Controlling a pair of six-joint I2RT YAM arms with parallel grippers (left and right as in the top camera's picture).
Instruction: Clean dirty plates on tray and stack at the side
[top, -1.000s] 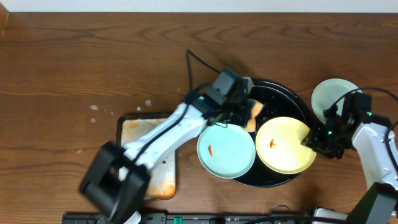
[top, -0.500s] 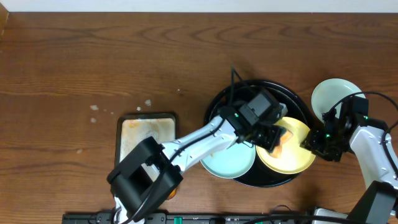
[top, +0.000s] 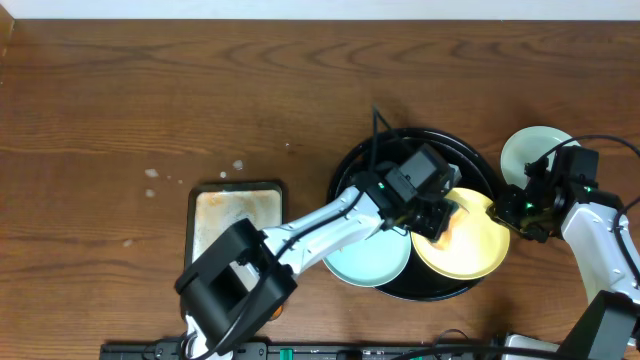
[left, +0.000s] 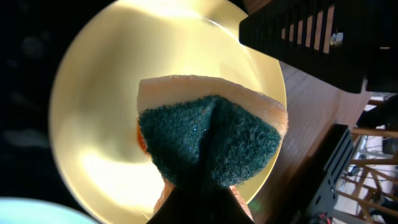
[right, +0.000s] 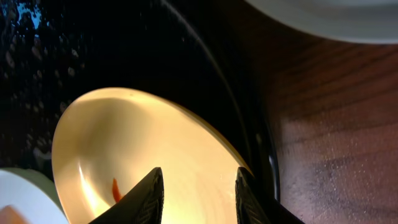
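The dark brown wooden bench (top: 150, 100) carries everything. The large round glossy black tray (top: 465, 160) lies toward 3 o'clock of the bench's middle. A rectangular rusty metal pan (top: 235, 215) sits well apart from it, out toward the tray's 9 o'clock.

A pale light-blue round plate (top: 365, 262) rests at the tray's 7 o'clock, partly under the left arm. The pale yellow round plate (top: 475, 250) lies at the tray's 4 o'clock, its outer edge reaching past the rim. A third pale round plate (top: 530, 150) sits on the bench just outside the tray's 2 o'clock.

The left claw (top: 435, 222) is clamped tight on an orange sponge with a dark green scouring face (left: 208, 137). The sponge is pressed green side up against the yellow plate at about its 10 o'clock.

The right claw (right: 199, 196) is at the yellow plate's 2 o'clock rim, its fingers part-way apart with the plate's face showing between them. I cannot tell whether they pinch the rim. A small orange smear (right: 115, 188) shows on the plate near the claw.
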